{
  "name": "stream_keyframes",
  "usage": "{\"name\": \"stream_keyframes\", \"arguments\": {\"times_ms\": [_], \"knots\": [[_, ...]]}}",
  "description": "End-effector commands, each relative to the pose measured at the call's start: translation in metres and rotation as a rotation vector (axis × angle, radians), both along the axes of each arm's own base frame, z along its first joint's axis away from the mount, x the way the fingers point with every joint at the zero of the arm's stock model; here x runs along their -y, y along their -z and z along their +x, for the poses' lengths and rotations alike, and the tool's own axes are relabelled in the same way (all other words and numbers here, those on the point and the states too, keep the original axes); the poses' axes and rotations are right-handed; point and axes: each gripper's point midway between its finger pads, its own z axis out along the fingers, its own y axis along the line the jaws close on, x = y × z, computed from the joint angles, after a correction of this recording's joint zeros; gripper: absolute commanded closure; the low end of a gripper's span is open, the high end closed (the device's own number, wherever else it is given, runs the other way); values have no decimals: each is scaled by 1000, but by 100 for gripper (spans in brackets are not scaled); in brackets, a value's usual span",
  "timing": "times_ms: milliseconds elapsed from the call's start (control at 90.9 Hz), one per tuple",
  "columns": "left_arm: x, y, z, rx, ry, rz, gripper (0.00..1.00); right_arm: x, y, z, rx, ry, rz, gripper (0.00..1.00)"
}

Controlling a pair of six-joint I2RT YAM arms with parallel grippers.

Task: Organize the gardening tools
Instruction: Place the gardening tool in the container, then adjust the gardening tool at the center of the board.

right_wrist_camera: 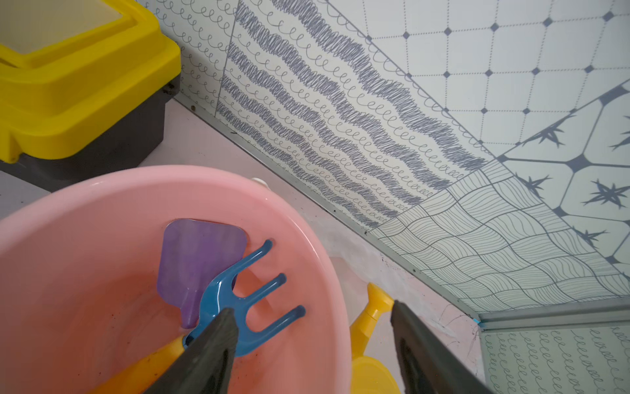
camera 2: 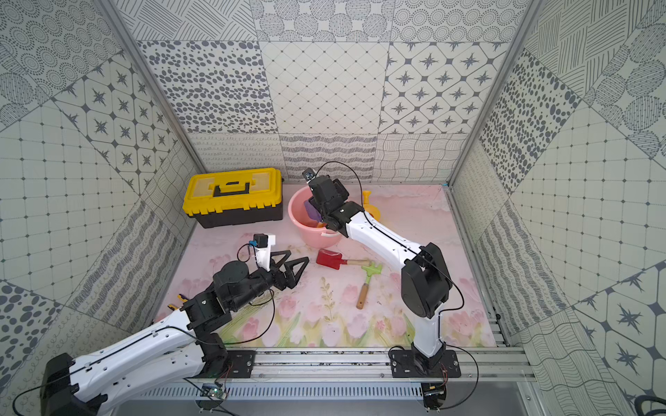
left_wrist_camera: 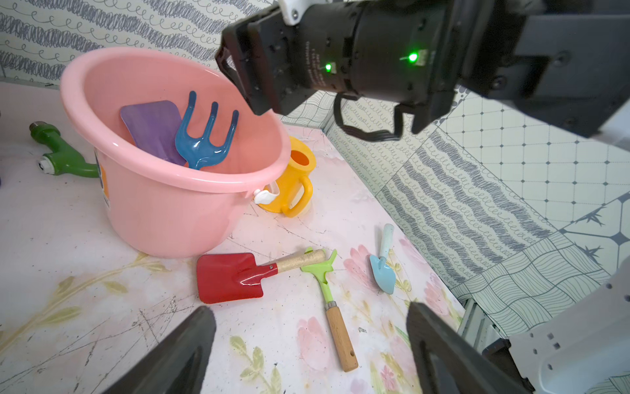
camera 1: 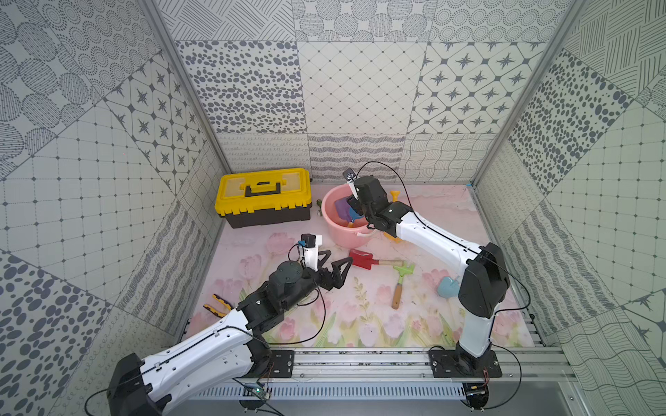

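A pink bucket [camera 1: 329,219] stands at the back of the mat. Inside it lean the blue fork [left_wrist_camera: 204,143] and the purple scoop [left_wrist_camera: 150,129]. My right gripper [right_wrist_camera: 312,308] hangs open just over the bucket's rim, with the blue fork [right_wrist_camera: 238,300] lying loose below one finger. In front of the bucket, the red spade [camera 1: 362,258], green rake [camera 1: 403,273] and light-blue trowel [camera 1: 448,286] lie on the mat. Left of the spade, my left gripper [camera 1: 340,256] is open and empty, with its fingertips [left_wrist_camera: 204,317] pointing at the spade [left_wrist_camera: 231,278] and rake [left_wrist_camera: 320,269].
A closed yellow-and-black toolbox [camera 1: 263,196] sits at the back left. A yellow watering can [left_wrist_camera: 296,177] stands right of the bucket, a green nozzle [left_wrist_camera: 61,150] lies left of it. Yellow-and-black pliers [camera 1: 218,304] lie near the left wall. Patterned walls enclose three sides.
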Motion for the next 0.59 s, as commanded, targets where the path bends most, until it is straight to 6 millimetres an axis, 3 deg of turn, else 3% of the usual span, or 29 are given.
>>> {"name": "stream_keyframes", "arguments": {"times_ms": [0, 44, 132, 242, 407, 583], "knots": [[2, -11, 3, 16, -11, -37, 7, 28, -56, -26, 78, 75, 187, 11], [3, -10, 3, 9, -7, -35, 7, 39, -59, -37, 72, 105, 243, 4], [6, -8, 3, -4, 0, -34, 7, 65, -56, -61, 35, 157, 344, 3], [9, -6, 2, -16, 15, -37, 7, 99, -31, -90, -66, 236, 464, 3], [14, -7, 0, -32, 42, -39, 7, 161, 40, -130, -223, 442, 609, 3], [15, -7, 0, -39, 45, -40, 7, 208, 120, -178, -408, 638, 704, 3]]}}
